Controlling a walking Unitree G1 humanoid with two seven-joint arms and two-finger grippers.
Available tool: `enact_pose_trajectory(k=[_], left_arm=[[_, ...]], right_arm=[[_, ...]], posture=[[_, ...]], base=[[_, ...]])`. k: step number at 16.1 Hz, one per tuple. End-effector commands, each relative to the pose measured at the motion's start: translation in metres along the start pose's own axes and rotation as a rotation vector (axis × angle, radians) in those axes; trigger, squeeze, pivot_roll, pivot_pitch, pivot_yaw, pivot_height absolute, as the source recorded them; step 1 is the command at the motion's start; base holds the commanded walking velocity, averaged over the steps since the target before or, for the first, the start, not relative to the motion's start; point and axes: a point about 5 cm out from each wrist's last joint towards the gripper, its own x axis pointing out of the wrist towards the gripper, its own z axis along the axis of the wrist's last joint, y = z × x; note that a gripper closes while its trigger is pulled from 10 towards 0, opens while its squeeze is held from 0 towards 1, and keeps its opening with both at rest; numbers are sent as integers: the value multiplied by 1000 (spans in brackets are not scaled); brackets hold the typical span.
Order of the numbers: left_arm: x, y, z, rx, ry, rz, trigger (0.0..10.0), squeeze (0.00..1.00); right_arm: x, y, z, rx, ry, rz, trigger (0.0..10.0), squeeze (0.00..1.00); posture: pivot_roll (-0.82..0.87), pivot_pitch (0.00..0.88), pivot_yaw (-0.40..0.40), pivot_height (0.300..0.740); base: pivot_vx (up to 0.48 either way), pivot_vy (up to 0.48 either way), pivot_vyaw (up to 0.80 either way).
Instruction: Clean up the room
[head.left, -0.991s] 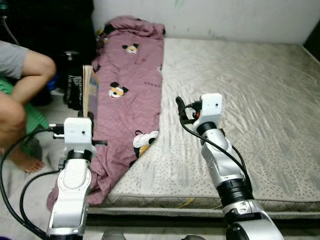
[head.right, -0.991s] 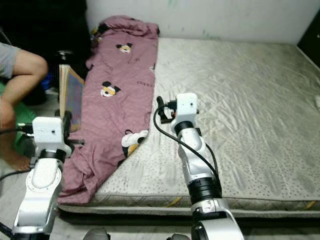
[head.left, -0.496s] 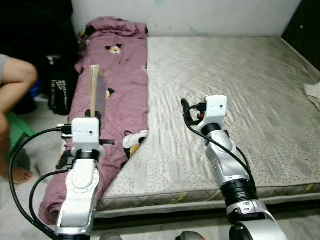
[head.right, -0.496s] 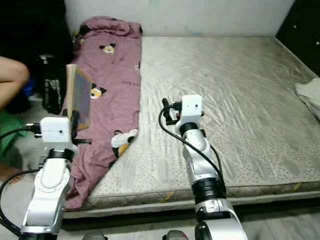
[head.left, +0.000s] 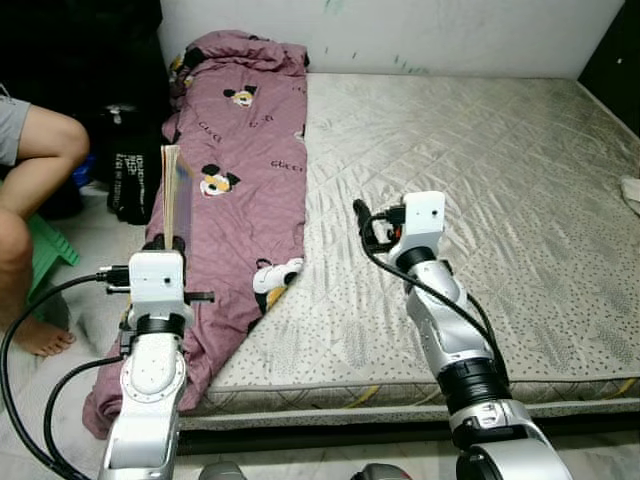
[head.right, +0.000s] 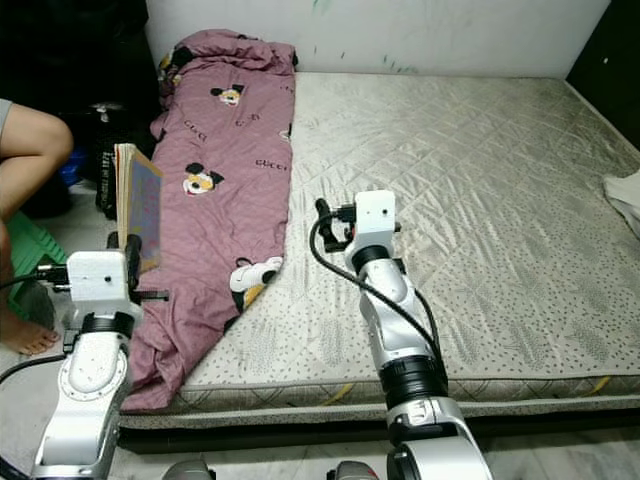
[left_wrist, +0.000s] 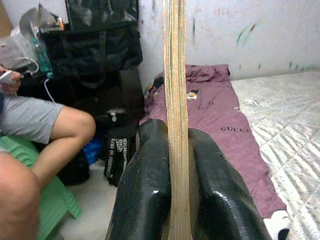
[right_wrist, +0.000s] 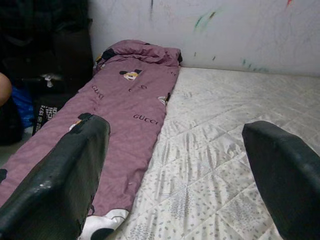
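Right, your left claw (left_wrist: 175, 185) is clamped on the upright book (head.left: 171, 195); the right claw (right_wrist: 175, 170) gapes, idle. Next, find somewhere to set it down.

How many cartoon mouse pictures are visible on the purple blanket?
4 on the purple blanket: one near the top, one mid-blanket, one near the book, one low at the edge. Folds may hide more.
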Motion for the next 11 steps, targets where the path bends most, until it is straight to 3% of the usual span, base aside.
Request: enact_pose_trajectory(k=[1,4,8,10,11], left_arm=[[1,3,8,11,-60,30,10000,0],[3,1,10,-30,-47,22,10000,0],[18,-13,17,-89,-56,-27,10000,0],[24,-16,21,-63,-53,-30,10000,0],[23,-15,23,-114,-68,-60,10000,0]], right_arm=[[-1,-5,6,11,-22,-8,10000,0],[-4,-9,8,25,-33,-9,10000,0],[-11,-16,10,39,-64,-76,10000,0],[-12,-18,8,1,-66,-66,10000,0],[-12,-18,6,-3,-54,-50,10000,0]], posture=[[-7,12,-21,740],[-9,4,0,740],[-65,2,83,740],[-64,0,70,740],[-64,0,66,740]], base=[[0,0,0],[0,0,0],[0,0,0],[0,0,0],[0,0,0]])
